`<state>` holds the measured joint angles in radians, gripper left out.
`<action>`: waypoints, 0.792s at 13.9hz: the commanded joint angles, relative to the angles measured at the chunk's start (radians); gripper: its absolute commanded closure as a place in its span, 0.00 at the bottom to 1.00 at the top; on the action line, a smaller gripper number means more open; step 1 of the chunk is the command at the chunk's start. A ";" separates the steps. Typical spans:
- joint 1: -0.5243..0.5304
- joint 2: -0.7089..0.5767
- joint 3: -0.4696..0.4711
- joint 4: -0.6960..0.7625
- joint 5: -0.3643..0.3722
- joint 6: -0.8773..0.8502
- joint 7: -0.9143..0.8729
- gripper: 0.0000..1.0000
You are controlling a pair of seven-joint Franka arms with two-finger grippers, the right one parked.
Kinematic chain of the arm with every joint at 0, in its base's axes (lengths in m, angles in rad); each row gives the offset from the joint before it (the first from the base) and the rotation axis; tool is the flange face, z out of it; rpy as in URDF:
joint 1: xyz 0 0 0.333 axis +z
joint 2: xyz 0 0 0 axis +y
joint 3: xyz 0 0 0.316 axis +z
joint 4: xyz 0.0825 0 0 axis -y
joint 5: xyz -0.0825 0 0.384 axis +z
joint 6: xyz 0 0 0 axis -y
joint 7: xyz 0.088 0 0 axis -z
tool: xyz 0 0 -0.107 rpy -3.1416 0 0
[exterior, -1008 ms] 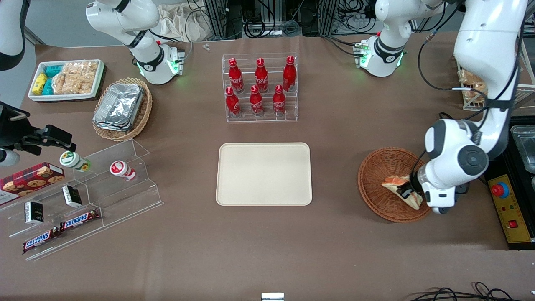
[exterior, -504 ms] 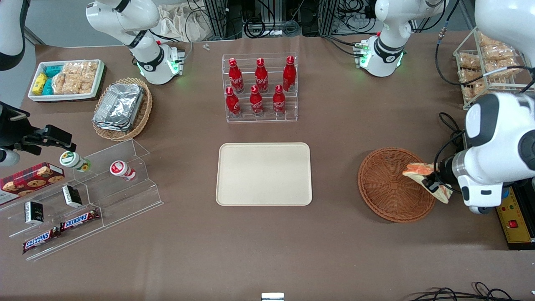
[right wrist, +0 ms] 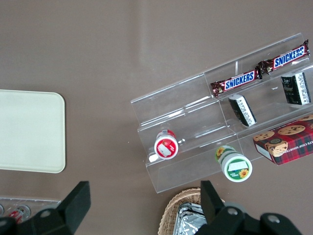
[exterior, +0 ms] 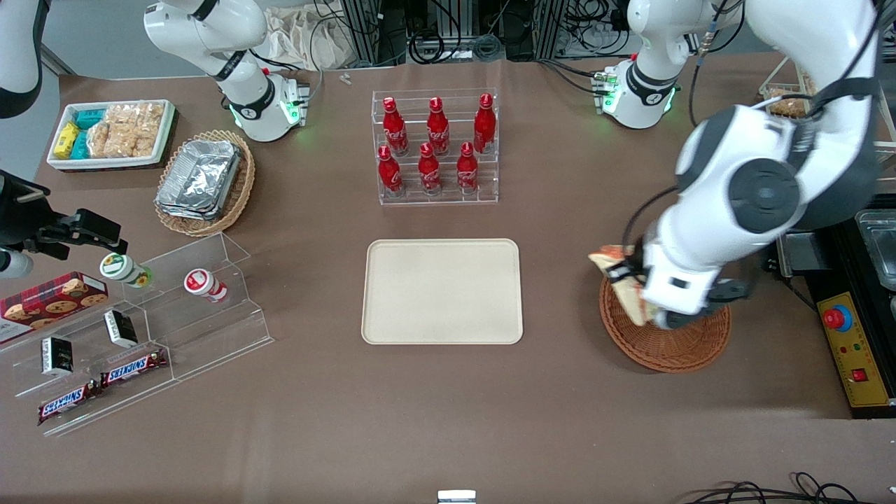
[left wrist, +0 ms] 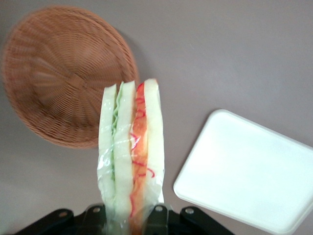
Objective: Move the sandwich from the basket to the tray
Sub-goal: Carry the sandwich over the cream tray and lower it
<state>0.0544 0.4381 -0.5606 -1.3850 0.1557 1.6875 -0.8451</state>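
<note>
A robotics lab: cable tangles (exterior: pixel 448 35), an emergency-stop box (exterior: pixel 850 348), snacks staged on a brown-covered table (exterior: pixel 448 420)

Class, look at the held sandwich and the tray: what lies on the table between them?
Nothing: bare brown table separates the tray from the sandwich, gripped by the pincer above the basket; the front view shows it.

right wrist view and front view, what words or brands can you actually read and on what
"SNICKERS" on the two chocolate bars in the clear acrylic rack.
Cookie box: print along its edge too small to read.
Red bottles: white script, too blurred to read.
Round lids: labels unreadable.
Sandwich held in the hand, above the basket: no text visible.
</note>
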 commanded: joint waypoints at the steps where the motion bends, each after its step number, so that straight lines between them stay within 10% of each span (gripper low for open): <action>1: -0.080 0.077 -0.007 -0.002 0.024 0.061 0.037 1.00; 11: -0.274 0.352 -0.002 -0.026 0.159 0.248 0.112 1.00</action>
<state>-0.1946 0.7729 -0.5654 -1.4157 0.2811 1.9315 -0.7418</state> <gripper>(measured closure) 0.797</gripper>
